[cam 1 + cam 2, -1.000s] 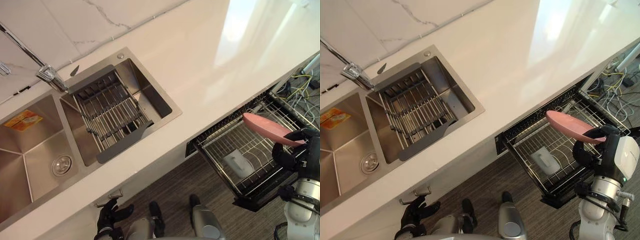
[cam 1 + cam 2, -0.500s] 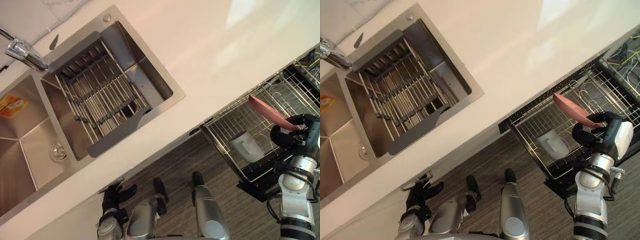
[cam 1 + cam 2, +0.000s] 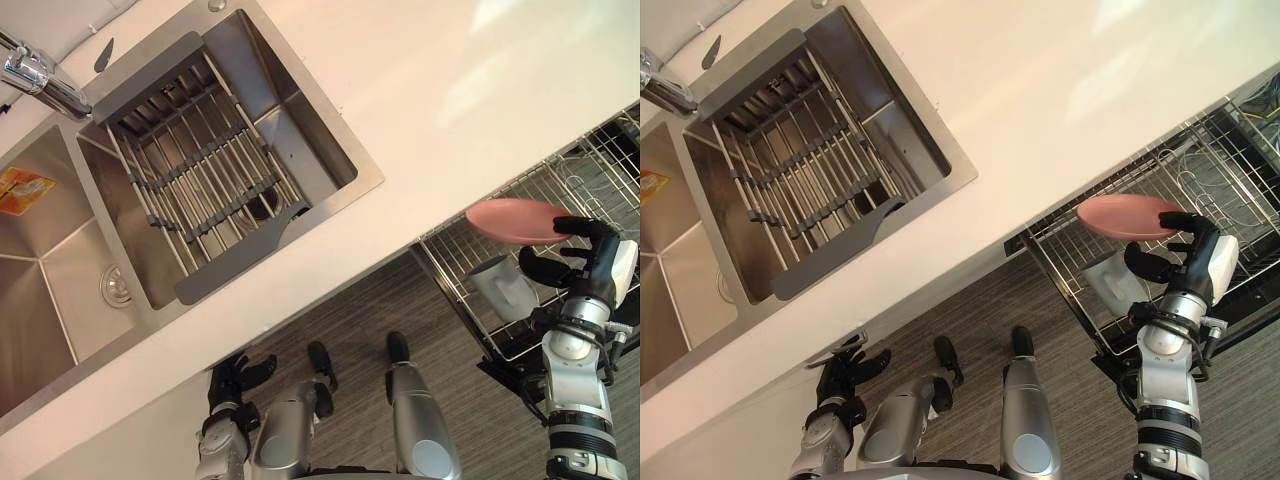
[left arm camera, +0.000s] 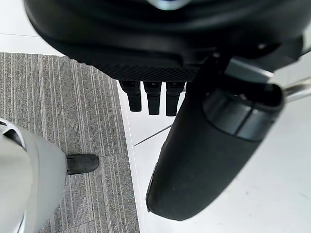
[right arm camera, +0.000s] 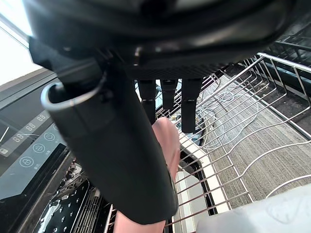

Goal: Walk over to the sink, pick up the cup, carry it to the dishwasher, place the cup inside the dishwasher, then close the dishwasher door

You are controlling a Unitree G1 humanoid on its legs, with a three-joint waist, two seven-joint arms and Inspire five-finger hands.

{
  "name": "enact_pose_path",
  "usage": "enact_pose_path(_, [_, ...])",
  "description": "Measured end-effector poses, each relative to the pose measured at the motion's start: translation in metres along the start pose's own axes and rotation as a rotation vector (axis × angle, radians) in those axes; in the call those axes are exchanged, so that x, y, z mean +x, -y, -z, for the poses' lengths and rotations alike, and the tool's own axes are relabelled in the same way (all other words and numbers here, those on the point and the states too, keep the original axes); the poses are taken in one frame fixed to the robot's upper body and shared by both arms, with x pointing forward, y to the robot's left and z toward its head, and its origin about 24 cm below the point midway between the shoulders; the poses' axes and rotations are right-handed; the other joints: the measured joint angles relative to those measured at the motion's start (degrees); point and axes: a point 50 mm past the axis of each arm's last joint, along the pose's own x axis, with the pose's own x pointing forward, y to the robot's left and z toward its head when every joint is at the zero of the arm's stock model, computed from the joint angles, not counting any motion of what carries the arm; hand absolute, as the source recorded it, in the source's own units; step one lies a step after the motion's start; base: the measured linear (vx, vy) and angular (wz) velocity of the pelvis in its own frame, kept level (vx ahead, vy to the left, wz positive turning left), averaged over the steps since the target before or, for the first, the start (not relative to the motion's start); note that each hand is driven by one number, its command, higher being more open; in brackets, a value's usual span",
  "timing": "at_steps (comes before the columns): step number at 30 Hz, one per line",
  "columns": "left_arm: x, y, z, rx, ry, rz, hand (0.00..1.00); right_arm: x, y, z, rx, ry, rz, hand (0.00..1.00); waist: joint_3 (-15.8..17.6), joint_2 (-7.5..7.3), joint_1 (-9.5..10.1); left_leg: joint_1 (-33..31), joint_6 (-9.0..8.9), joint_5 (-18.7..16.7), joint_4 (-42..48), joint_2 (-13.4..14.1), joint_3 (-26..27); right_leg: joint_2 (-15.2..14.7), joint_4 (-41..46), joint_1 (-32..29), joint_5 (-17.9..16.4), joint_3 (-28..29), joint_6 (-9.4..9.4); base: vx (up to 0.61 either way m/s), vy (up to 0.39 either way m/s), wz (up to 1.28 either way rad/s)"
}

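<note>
One pink dish [image 3: 510, 219], shallow and round rather than cup-shaped, hangs just above the dishwasher rack [image 3: 568, 186]. It is held steeply tilted, with its free end toward the counter [image 3: 400, 90]. The right robot hand [image 3: 590, 255] pinches the other end, fingers curled over the rim, thumb beneath, hiding that edge. A grey cup [image 3: 503, 288] lies in the rack below the dish. Well apart from the rack, the left robot hand [image 3: 232, 385] hangs with fingers spread.

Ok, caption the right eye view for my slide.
Right robot hand holds a pink plate over the pulled-out dishwasher rack.
</note>
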Motion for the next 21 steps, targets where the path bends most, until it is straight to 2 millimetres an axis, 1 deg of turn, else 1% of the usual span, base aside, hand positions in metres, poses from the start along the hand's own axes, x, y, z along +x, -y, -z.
enact_pose_path(2, [0.0,0.0,-0.001,0.0,0.002,0.001,0.9,-0.002,-0.003,0.002,0.009,-0.011,-0.004,0.9,0.0,-0.05,0.03,0.0,0.01,0.0,0.0,0.0,0.0,0.0,0.0,0.0,0.1,0.0,0.07,0.0,0.0,0.0])
enact_pose_path(6, [0.001,0.001,-0.002,0.0,0.006,0.003,0.9,-0.015,-0.006,0.009,0.021,-0.044,-0.015,0.9,0.1,-0.17,0.09,0.3,0.01,0.1,0.2,0.0,-0.5,-0.1,-0.2,0.9,0.1,-0.5,0.08,-0.01,-0.015,0.06])
enact_pose_path(10, [0.002,0.002,-0.005,-0.002,0.016,0.005,0.9,-0.03,-0.004,0.012,0.042,-0.05,-0.019,0.9,0.4,-0.63,0.18,0.5,0.01,0.1,0.5,0.2,-0.6,-0.1,-0.6,1.4,0.3,-0.9,0.04,-0.01,-0.007,0.03])
enact_pose_path(13, [0.003,-0.001,-0.008,0.005,0.027,0.0,0.9,-0.042,-0.001,0.012,0.072,-0.058,-0.023,0.9,0.8,-1.32,0.23,0.9,0.0,0.0,0.7,0.7,-0.7,0.3,-1.8,2.6,0.9,-1.1,-0.08,0.0,0.0,0.0])
enact_pose_path(15, [0.004,-0.003,-0.011,0.01,0.033,-0.001,0.9,-0.052,0.003,0.01,0.081,-0.047,-0.019,0.9,1.1,-1.85,0.61,1.3,-0.03,0.0,0.8,1.0,-0.7,0.6,-2.2,3.2,1.1,-1.3,-0.17,0.0,0.0,0.0])
enact_pose_path(17, [0.004,-0.004,-0.012,0.007,0.035,-0.004,0.9,-0.057,0.007,0.007,0.085,-0.033,-0.018,0.9,1.3,-2.13,0.81,1.5,-0.03,-0.1,0.9,1.2,-0.7,0.7,-2.3,3.4,1.1,-1.4,-0.17,0.0,-0.015,-0.01])
enact_pose_path(20, [0.003,-0.008,-0.013,0.0,0.035,-0.017,0.9,-0.068,0.016,0.002,0.111,-0.006,-0.011,0.9,1.3,-2.54,0.82,1.7,-0.19,-0.7,1.8,1.9,-0.6,1.2,-3.2,4.5,1.2,-1.6,-0.37,0.01,-0.022,-0.01])
enact_pose_path(21, [0.003,-0.011,-0.012,-0.005,0.032,-0.027,0.9,-0.072,0.022,0.001,0.125,0.007,-0.009,0.9,1.2,-2.84,0.8,1.8,-0.31,-1.3,2.7,2.5,-0.6,1.4,-3.6,5.1,1.3,-1.8,-0.38,0.0,0.0,0.0])
